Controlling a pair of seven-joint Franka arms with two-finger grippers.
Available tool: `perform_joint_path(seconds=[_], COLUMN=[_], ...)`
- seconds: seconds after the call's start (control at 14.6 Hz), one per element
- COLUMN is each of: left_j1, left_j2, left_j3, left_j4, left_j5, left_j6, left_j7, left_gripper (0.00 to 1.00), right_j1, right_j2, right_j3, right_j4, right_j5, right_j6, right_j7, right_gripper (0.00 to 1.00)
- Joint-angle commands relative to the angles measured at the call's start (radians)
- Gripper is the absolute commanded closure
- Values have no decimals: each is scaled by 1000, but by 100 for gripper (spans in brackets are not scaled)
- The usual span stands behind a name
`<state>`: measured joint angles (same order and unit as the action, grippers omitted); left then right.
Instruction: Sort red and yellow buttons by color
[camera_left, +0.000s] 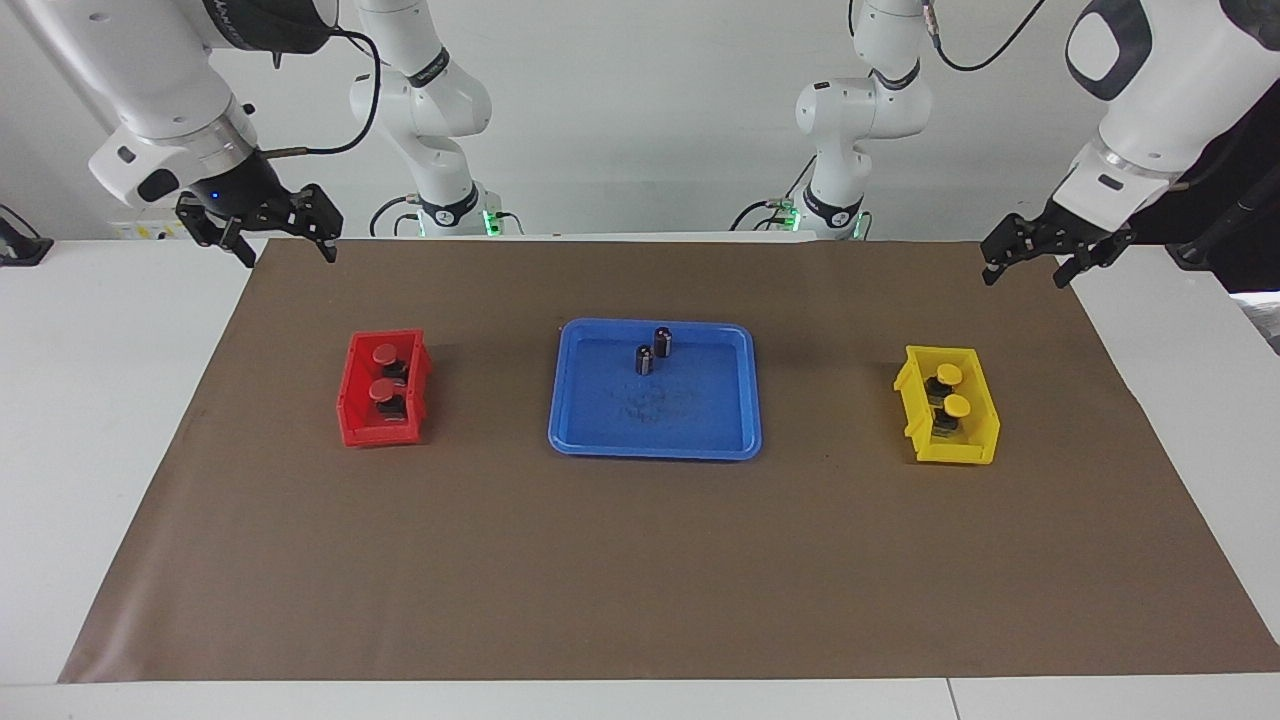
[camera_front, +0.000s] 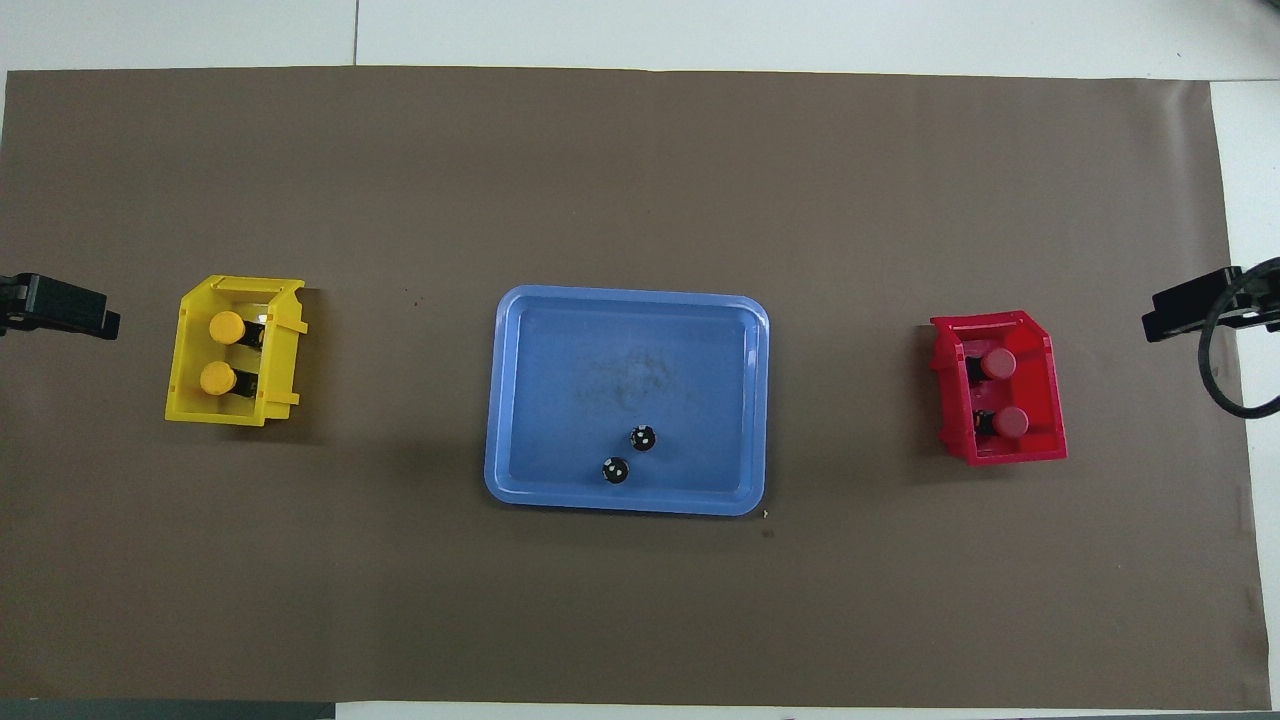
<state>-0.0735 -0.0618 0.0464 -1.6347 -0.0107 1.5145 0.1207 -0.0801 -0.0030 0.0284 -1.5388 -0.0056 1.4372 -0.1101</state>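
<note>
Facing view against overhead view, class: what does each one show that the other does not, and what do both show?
Only the facing view shows both arms' bodies and bases, with the open left gripper and open right gripper raised over the mat's corners. Only the overhead view shows the round tops of the two dark cylinders and only the grippers' tips at its edges. Both show the blue plastic tray, two red-capped buttons in the red bin and two yellow-capped buttons in the yellow bin.
</note>
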Motion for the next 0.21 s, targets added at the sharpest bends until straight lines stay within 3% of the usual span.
perform_joint_path(seconds=[0.0, 0.14], left_j1=[-23, -26], left_j2=[20, 19], left_j3=[-8, -8], left_j4=[35, 35], left_j5=[21, 21], left_j6=[-42, -42], left_j7=[10, 11], left_gripper=[0, 0], right_j1=[5, 5], right_j2=[-14, -14], right_j3=[-2, -2], right_j4=[-14, -14], right_j5=[3, 3], right_j6=[-11, -11], right_j7=[7, 7], right_gripper=[0, 0])
